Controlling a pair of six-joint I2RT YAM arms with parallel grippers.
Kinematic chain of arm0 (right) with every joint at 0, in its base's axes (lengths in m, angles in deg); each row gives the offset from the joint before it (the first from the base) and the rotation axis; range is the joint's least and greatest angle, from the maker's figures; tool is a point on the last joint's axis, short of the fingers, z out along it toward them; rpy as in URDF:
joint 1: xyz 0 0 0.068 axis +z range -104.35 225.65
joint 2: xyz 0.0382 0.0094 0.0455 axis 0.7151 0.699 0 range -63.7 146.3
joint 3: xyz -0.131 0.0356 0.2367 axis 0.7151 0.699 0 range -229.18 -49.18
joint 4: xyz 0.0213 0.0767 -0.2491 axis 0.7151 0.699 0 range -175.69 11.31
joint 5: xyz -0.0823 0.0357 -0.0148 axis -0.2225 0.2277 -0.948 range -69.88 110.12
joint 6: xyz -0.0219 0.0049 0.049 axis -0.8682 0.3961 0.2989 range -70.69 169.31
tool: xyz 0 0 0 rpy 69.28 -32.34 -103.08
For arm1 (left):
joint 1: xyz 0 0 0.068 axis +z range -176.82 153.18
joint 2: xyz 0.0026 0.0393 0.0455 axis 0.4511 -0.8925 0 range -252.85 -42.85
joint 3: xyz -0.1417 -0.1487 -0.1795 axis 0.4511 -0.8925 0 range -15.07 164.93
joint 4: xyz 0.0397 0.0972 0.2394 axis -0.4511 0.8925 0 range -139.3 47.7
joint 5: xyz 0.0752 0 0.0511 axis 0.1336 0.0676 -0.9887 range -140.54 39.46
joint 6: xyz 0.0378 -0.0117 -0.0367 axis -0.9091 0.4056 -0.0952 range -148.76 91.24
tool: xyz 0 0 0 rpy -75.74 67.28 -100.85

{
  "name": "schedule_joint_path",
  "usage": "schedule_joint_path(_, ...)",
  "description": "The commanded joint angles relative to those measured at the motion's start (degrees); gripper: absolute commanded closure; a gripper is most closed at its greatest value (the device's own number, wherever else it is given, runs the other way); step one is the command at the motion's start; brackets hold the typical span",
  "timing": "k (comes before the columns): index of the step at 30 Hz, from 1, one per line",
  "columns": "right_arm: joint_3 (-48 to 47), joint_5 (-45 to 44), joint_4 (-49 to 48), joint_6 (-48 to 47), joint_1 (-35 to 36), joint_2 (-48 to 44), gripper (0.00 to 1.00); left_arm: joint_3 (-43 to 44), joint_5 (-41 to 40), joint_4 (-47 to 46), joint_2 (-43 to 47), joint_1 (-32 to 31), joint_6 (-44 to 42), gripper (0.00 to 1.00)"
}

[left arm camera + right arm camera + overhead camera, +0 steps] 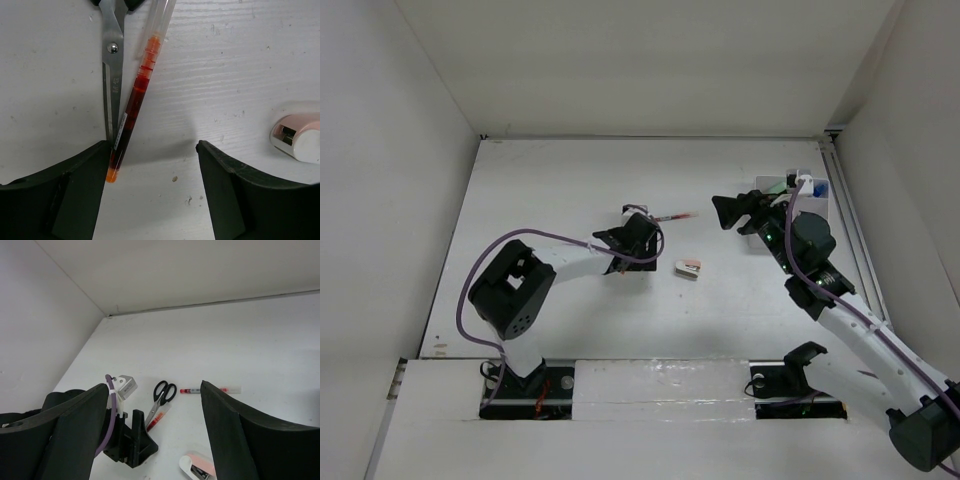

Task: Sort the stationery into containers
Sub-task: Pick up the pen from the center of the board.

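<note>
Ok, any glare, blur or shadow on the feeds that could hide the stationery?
Top external: even light, glare only on the glossy near strip. Left wrist: sharp; red pen and scissors clear, soft shadow between the fingers of the left gripper. Right wrist: right gripper dark and featureless, stationery beyond small.

A scuffed white table (570,180) enclosed by plain white walls (380,150).
</note>
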Motion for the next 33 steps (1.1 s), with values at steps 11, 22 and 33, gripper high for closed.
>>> schedule_joint_path(11,-0.2,0.7,-0.6,0.9,0.6,-0.5,0.2,3.9,0.2,6.8,-2.8,-3.7,5.4,0.4)
schedule_joint_path(22,-0.2,1.2,-0.6,1.4,0.6,-1.1,0.2,9.2,-4.6,12.0,-9.0,-7.2,9.2,0.4)
schedule_joint_path(33,-0.2,1.2,-0.1,1.4,0.6,-1.6,0.2,15.2,-6.3,15.5,-13.4,-6.0,9.8,0.74)
